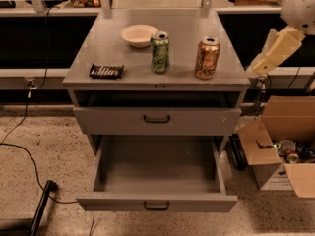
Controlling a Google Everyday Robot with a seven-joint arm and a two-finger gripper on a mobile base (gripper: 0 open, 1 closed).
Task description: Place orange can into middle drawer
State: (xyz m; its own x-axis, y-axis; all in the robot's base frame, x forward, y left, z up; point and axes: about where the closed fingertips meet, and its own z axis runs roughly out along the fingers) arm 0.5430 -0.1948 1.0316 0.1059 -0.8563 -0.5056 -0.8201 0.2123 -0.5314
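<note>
At the upper right of the camera view the gripper (275, 50) hangs off the counter's (103, 58) side edge, holding nothing; the jaws are fully open. The orange can (207, 58) stands upright on the counter, the nearest thing to the jaws, apart from them and a little lower. Beyond it from the jaws stands the green can (159, 52), near but not touching.

A sideways reach could likely clip the tall orange can and tip it, or shove it into the green can. The middle drawer (156, 205) is pulled out well below the jaws, under the shut upper drawer (156, 119). On the way down the can may strike the counter's front edge, and a high release could topple it.
</note>
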